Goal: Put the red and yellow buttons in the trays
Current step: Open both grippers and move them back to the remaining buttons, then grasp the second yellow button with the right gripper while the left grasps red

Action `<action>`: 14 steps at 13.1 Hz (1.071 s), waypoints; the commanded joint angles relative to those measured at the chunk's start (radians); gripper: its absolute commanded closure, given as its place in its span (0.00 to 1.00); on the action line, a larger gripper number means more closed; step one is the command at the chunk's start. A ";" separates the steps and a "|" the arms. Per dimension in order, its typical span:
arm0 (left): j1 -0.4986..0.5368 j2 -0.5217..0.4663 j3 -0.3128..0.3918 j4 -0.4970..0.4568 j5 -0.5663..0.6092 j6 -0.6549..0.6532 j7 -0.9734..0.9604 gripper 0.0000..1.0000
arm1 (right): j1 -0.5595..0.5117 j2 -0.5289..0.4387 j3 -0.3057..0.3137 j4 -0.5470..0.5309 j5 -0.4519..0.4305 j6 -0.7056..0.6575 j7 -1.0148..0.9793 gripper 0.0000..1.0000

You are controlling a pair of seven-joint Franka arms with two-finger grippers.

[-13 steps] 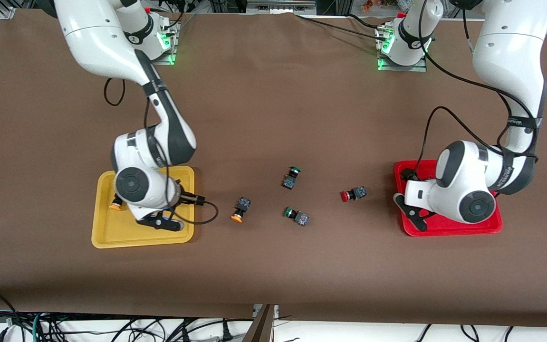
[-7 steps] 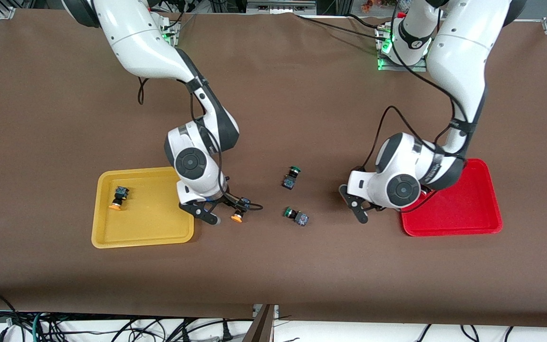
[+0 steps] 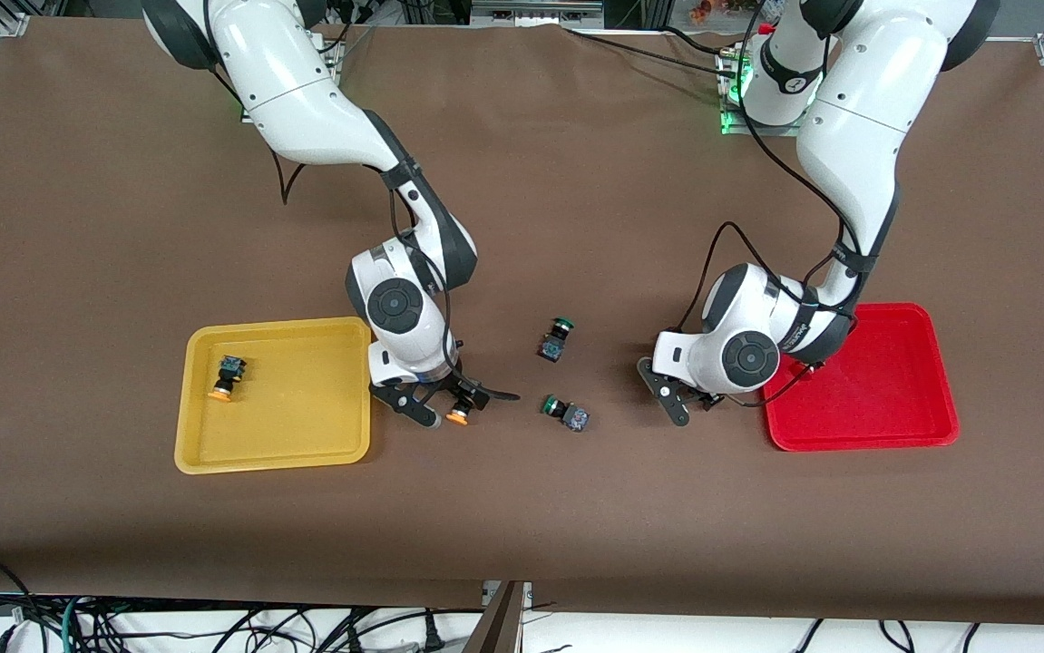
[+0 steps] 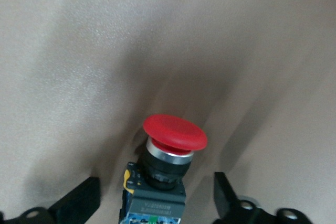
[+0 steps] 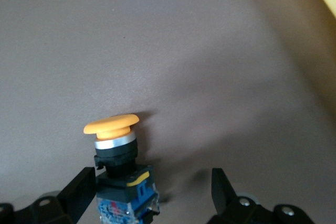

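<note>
1. Front view: right gripper down around yellow button, off the yellow tray it hung over a second ago; left gripper, come from red tray, probably hiding red button.
2. Left wrist view: fingers spread, red button between. Rigid, light; best taken by blocky body.
3. Right wrist view: fingers apart, straddling yellow button.

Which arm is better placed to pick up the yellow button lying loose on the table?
Right. The right gripper is open around the yellow button beside the yellow tray; the left gripper is open around the red button.
</note>
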 commanded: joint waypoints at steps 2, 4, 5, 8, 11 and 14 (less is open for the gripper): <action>-0.006 -0.020 0.004 -0.025 -0.006 0.008 0.006 0.81 | 0.011 0.015 -0.006 0.007 -0.003 0.005 -0.003 0.31; -0.008 -0.020 0.004 -0.025 -0.006 0.006 0.006 0.93 | 0.011 0.015 -0.006 0.007 -0.003 0.005 -0.006 0.65; -0.008 -0.022 0.005 -0.019 -0.006 0.003 0.007 0.94 | 0.011 0.013 -0.006 0.007 -0.003 0.005 -0.008 0.79; 0.003 -0.100 0.013 0.016 -0.006 -0.149 0.012 0.95 | 0.011 0.007 -0.007 0.007 -0.003 -0.001 -0.011 1.00; 0.098 -0.122 0.011 0.182 -0.006 -0.428 0.038 0.95 | 0.000 -0.014 -0.007 0.008 0.001 -0.023 -0.028 1.00; 0.217 -0.141 0.024 0.221 0.003 -0.543 0.148 0.93 | 0.006 -0.026 -0.006 0.010 0.008 -0.038 -0.026 0.01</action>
